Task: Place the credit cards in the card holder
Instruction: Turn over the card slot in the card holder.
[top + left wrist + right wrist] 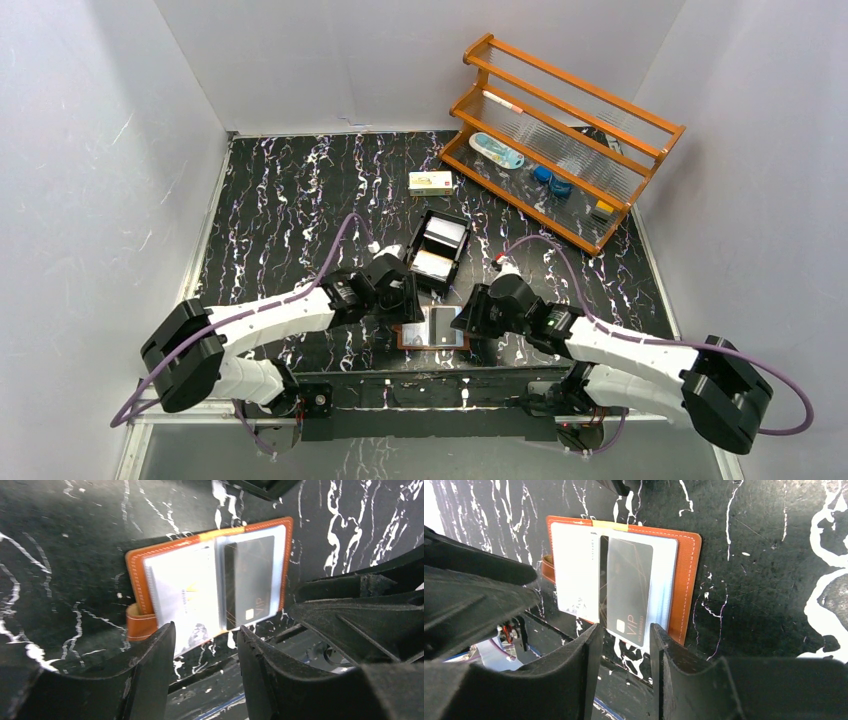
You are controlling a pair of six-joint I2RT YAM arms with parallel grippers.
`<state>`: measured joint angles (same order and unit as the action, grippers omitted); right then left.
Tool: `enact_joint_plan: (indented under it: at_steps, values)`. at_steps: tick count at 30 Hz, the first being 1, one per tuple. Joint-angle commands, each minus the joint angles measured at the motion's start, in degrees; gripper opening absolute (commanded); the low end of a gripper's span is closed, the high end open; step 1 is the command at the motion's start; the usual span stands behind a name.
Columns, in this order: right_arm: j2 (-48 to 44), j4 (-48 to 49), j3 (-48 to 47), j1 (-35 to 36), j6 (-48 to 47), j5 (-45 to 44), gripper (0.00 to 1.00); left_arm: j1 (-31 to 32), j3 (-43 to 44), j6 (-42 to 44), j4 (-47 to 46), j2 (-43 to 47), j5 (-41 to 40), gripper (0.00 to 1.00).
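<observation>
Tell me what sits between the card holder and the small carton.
The black tray, holding cards; the top view shows it.

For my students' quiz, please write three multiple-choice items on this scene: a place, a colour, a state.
1. Where does the card holder lie? A far at the back; B between the left pincer and the right pincer; C far to the left.
2. Its cover colour? A green; B blue; C orange-brown.
3. Its state? A open flat; B folded shut; C standing upright.
B: the top view shows it between them. C: it looks orange-brown in every view. A: both clear pockets face up.
</observation>
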<state>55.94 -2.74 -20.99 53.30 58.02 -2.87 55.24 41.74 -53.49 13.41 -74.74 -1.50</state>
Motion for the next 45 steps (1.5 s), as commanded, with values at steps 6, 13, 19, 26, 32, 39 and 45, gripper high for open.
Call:
enact_joint_plan:
  at_steps: [6, 13, 19, 26, 32, 39, 45]
  values:
    - [4.6, 4.1, -3.1, 0.2, -0.8, -0.4, 0.51, -5.3, -3.8, 3.4, 0.1, 2.6, 2.8, 0.47]
    - [6.7, 7.7, -2.7, 0.2, -0.6, 1.4, 0.49, -5.2, -5.6, 2.9, -3.6, 0.7, 5.5, 0.47]
    - [8.0, 9.6, -2.7, 0.2, -0.5, 2.3, 0.48, -5.2, -6.6, 2.4, -5.4, -0.9, 6.6, 0.43]
    - [8.4, 11.4, -2.2, 0.2, 0.2, 3.0, 0.47, -5.3, -6.9, 2.4, -5.8, -1.3, 6.6, 0.37]
    - [6.4, 3.6, -3.6, 0.2, 0.0, -2.0, 0.49, -5.3, -6.4, 3.0, -3.7, -1.0, 5.3, 0.39]
    - [8.1, 5.3, -3.3, 0.2, 0.1, -0.3, 0.49, -5.2, -6.5, 2.6, -4.6, -1.3, 5.9, 0.40]
    - [9.5, 5.9, -3.6, 0.2, -0.1, 0.1, 0.49, -5.3, -6.7, 2.4, -4.8, -1.0, 6.1, 0.40]
